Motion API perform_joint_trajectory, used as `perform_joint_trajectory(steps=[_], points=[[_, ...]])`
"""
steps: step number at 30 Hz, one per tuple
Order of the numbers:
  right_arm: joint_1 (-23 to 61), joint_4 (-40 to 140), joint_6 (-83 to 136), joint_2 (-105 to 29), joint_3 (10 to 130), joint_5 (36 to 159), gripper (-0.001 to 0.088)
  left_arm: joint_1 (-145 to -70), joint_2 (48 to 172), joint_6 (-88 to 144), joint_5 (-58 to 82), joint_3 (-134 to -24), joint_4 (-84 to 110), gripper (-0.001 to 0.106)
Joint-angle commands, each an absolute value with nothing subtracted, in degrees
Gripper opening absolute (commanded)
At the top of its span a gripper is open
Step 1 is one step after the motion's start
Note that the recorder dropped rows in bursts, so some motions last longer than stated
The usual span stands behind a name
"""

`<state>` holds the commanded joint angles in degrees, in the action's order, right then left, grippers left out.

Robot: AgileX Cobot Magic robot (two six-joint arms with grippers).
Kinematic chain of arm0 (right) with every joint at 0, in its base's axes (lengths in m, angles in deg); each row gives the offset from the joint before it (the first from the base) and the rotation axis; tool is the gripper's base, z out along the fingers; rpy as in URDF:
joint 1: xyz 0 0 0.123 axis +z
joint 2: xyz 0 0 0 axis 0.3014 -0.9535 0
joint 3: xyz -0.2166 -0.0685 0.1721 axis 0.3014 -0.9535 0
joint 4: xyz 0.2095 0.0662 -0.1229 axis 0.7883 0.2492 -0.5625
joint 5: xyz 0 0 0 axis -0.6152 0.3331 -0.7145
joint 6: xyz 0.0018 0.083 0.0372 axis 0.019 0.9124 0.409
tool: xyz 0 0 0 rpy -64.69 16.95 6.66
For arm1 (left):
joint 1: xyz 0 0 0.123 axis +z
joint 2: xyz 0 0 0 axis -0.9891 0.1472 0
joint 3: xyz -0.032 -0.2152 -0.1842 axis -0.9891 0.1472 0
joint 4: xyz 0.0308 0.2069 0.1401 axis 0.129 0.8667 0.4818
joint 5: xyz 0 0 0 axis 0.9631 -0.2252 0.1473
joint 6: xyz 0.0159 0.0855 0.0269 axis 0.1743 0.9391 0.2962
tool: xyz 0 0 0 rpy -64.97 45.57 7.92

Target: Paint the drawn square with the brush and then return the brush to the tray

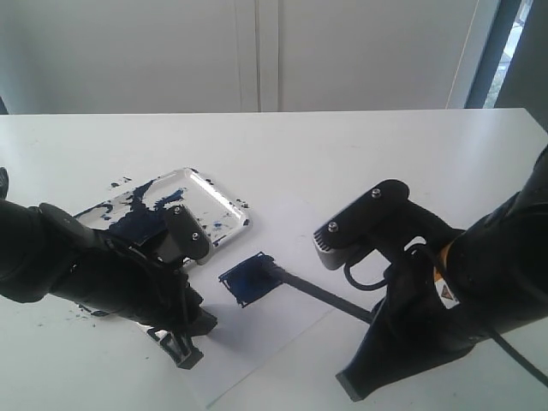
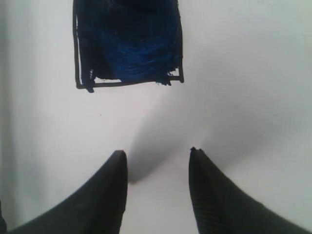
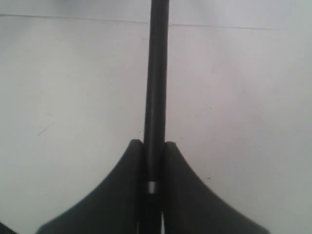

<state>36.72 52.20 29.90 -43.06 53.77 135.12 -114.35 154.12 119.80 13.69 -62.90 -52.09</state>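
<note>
The long, thin black brush (image 3: 157, 73) is clamped by the right tool (image 3: 153, 145), its tip laid on the blue-painted drawn square (image 1: 247, 281). The left tool (image 2: 157, 155) is spread open.

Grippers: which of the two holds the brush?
The right gripper: its jaws are shut on the handle of the black brush. The left gripper has open, empty jaws near the painted square.
</note>
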Motion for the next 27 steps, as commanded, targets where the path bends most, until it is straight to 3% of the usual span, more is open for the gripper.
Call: perform_joint_trajectory(steps=[9,27], points=[[36.7,52.0,30.0,-44.4,53.8,129.9,0.0000,-114.3,154.1,119.8,13.6,-62.9,-52.1,0.047],[36.7,47.2,30.6,-44.7,54.7,131.3,0.0000,-114.3,154.1,119.8,13.6,-62.9,-52.1,0.047]])
